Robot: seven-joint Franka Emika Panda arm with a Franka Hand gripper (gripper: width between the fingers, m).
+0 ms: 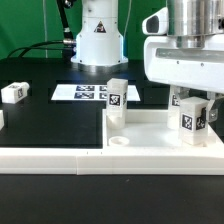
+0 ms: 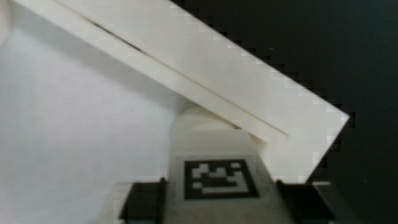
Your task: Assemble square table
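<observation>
End effector [image 1: 193, 107] [image 2: 235, 200] pointed straight down over the slab [image 1: 160, 128] [image 2: 71, 130]; my two fingers [image 2: 150, 200] are drawn in to the width of a short white block, the gripped leg [image 1: 193, 122] [image 2: 217, 176], one dark pad tight against each of its sides; clamped on it, as far as the wrist view shows. Gripped leg upright, its black-and-white tag facing the exterior camera; tag also plain in the wrist view, centred between the pads. Its foot is down at the slab's recessed face near the slab's front corner on the exterior view's right; contact with the face I cannot tell.

Slab lies flat on the surface [image 1: 40, 125], toward the surface's front edge on the exterior view's right, directly under me; its front side runs along a long white border bar [image 1: 50, 157]. Open round hole [image 1: 118, 141] in the slab's front corner on the exterior view's left, well apart from my fingers.

Second leg [image 1: 117, 95] stands upright at the slab's far corner on the exterior view's left, tag showing. Third leg [image 1: 13, 93] lies loose near the surface's edge at the exterior view's left, well apart from the slab. Marker board [image 1: 85, 92] flat on the surface beyond the slab, between the second and third legs.
</observation>
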